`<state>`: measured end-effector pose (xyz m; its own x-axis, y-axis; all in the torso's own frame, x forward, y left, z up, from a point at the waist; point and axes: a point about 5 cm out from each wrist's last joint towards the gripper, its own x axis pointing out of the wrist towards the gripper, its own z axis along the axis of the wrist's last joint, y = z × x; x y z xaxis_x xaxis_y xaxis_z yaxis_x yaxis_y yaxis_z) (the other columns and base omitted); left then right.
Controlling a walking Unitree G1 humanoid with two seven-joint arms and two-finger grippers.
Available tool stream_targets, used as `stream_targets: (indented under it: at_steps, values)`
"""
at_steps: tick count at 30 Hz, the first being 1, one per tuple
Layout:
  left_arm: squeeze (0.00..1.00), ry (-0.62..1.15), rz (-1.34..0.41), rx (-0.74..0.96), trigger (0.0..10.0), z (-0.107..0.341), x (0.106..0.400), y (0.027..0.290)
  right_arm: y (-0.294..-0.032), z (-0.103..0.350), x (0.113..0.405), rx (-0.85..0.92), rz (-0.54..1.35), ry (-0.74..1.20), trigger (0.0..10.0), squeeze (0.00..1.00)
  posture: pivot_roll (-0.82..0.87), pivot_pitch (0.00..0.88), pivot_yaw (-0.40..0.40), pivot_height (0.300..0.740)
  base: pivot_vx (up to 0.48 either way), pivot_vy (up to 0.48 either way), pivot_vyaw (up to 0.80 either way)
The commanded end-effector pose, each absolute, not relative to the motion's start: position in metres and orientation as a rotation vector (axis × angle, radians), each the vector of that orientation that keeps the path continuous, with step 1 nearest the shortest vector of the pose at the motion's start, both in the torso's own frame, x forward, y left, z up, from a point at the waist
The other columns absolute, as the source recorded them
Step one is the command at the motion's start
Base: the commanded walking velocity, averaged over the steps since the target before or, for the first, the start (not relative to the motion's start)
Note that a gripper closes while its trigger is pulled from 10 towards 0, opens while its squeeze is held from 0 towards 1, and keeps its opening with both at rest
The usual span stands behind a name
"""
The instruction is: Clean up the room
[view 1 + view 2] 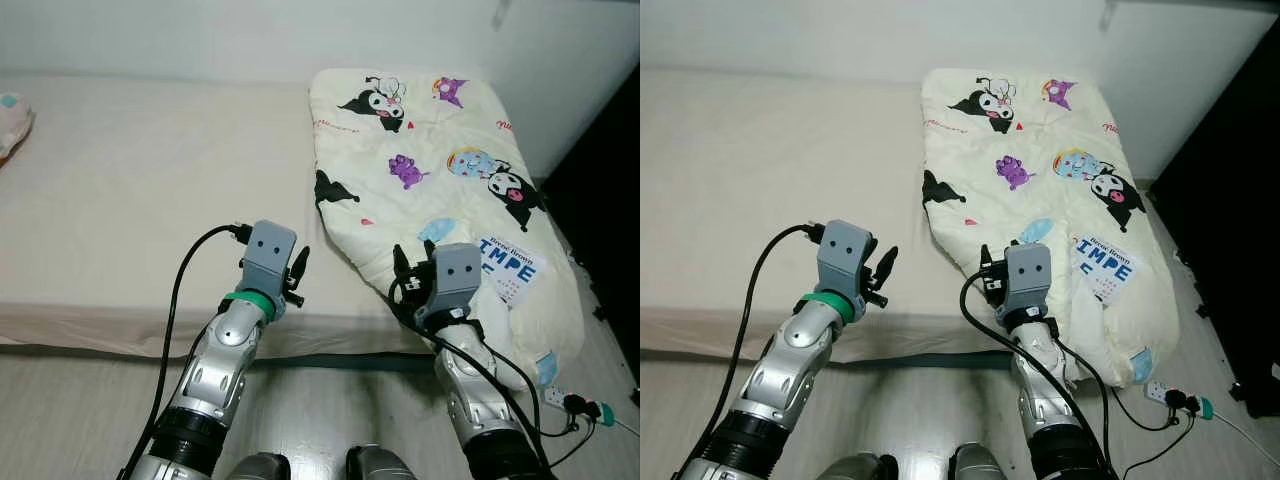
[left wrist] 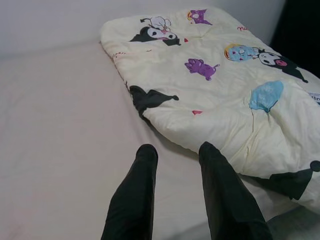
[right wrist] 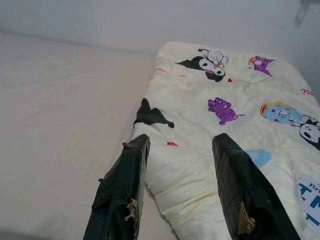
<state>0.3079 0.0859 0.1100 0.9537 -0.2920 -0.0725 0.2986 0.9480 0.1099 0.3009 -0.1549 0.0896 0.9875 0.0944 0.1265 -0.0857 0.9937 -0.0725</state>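
Bed takes up most of what's in front of me, bare beige sheet, near edge running just ahead of my arms. Cream cartoon-print comforter lies folded on the bed's right part, long side running away from me, near corner sagging over the bed edge toward the floor. White label patch with blue lettering sits on the comforter's near right part. Small pink-and-teal thing at the far left of the bed, too cropped to name. Power strip with cables on the floor by my right side.

My right gripper is raised over the comforter's near left corner, fingers spread wide, nothing between them, not touching fabric as far as I can tell. My left gripper hovers over bare sheet just left of the comforter's left edge, fingers spread too, empty.

Step in hand, my guess: take hold of the comforter to straighten or spread it. To do it well: bring the right gripper down onto the near folded edge so one finger goes under the fold and one on top, get a thick bite, not just the top layer. Left gripper should slide in to the left edge and grab likewise, so both corners lift together. Keep clear of the cables.
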Motion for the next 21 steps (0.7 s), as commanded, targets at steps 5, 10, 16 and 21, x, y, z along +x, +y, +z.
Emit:
stream_targets:
  at_steps: [5,10,16,21]
  values:
    - [0.00,0.090,-0.297,0.130,10.0,0.101,0.305,0.089,-0.163,0.091,0.303,-0.073,0.060,-0.135,10.0,0.00,-0.05,0.034,0.043,0.660,0.000,0.000,0.00]
    - [0.00,0.091,-0.296,0.131,10.0,0.101,0.305,0.089,-0.164,0.092,0.304,-0.074,0.053,-0.137,10.0,0.00,-0.04,0.036,0.043,0.640,0.000,0.000,0.00]
    - [0.00,0.093,-0.295,0.131,10.0,0.100,0.304,0.090,-0.167,0.092,0.304,-0.079,0.043,-0.137,10.0,0.00,-0.04,0.037,0.043,0.620,0.000,0.000,0.00]
    - [0.00,0.094,-0.296,0.135,10.0,0.100,0.304,0.090,-0.171,0.093,0.305,-0.083,0.027,-0.138,10.0,0.00,-0.04,0.036,0.045,0.595,0.000,0.000,0.00]
